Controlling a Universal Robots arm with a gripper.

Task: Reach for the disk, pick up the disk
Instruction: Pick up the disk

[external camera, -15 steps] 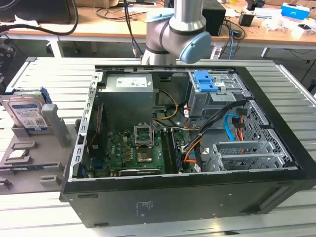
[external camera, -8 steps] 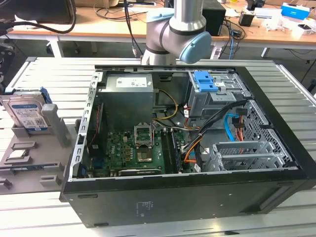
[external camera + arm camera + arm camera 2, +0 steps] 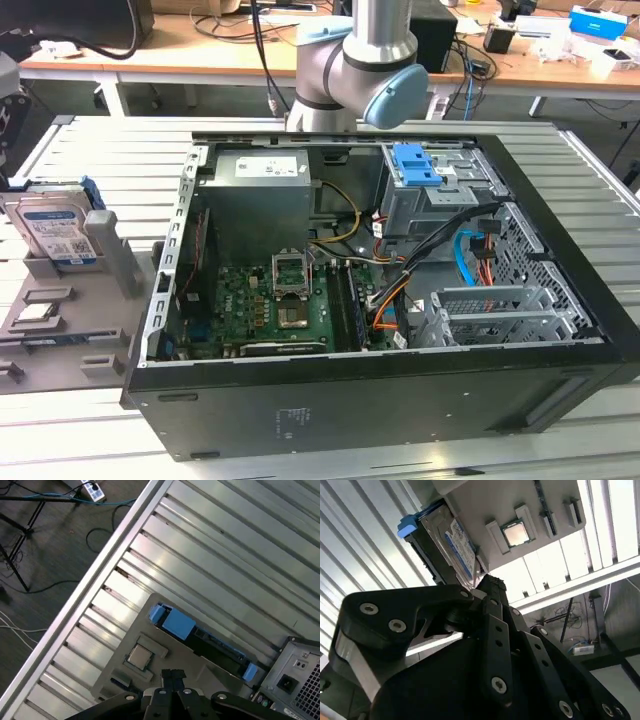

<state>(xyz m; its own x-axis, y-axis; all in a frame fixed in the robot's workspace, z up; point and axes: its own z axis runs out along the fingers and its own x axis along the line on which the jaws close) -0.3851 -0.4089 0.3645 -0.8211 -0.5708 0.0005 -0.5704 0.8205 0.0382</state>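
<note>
The disk (image 3: 55, 232) stands on edge in a grey holder (image 3: 112, 262) at the exterior view's left, its blue-and-white label facing out and blue rails on its sides. In the first wrist view I look down on the disk's top edge (image 3: 215, 644) between two blue rail ends. My gripper (image 3: 173, 674) hangs above the holder beside the disk, apart from it, shut with nothing between its fingertips. In the second wrist view the disk (image 3: 451, 542) lies just beyond my black gripper (image 3: 490, 582).
An open black computer case (image 3: 560, 385) takes up the middle of the slatted metal table (image 3: 90, 420), with a blue latch (image 3: 415, 165) on its drive cage. Small flat chips (image 3: 40, 312) lie in the holder. The table edge (image 3: 107, 560) drops to a floor with cables.
</note>
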